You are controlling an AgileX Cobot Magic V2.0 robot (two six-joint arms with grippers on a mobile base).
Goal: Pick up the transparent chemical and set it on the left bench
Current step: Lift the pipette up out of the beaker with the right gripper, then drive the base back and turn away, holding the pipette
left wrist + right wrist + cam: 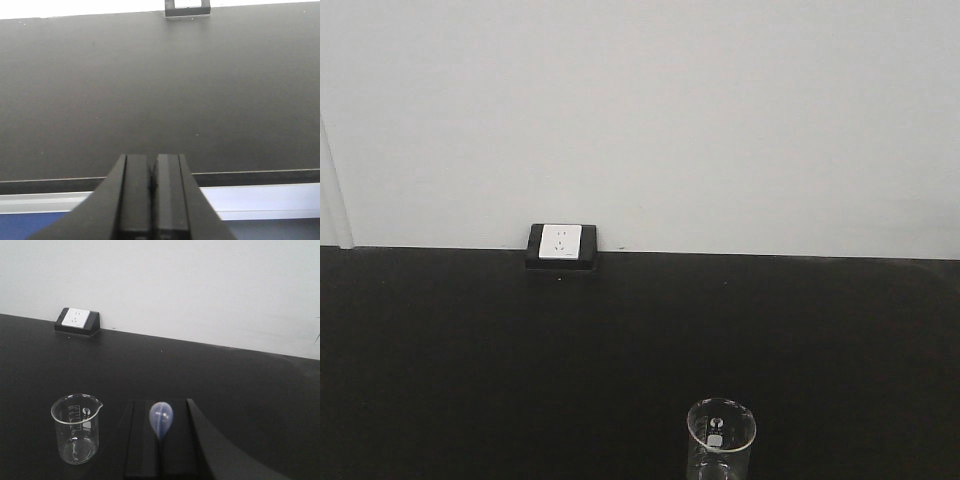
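Our right pincer (161,452) grips the clear pipette (161,421); left pincer (154,197) closed, empty. We should skirt the beaker (76,429), lower left.

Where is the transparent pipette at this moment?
In the right wrist view, the right tool holds the transparent pipette, its bulb standing just right of the glass beaker.

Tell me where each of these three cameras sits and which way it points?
Front view: looks ahead over the black bench to the wall; socket and beaker; no robot parts.
Left wrist: behind the shut left gripper, looking across the bench to the socket.
Right wrist: behind the right gripper holding the transparent pipette; beaker at its left.
Shared: all three show the socket.
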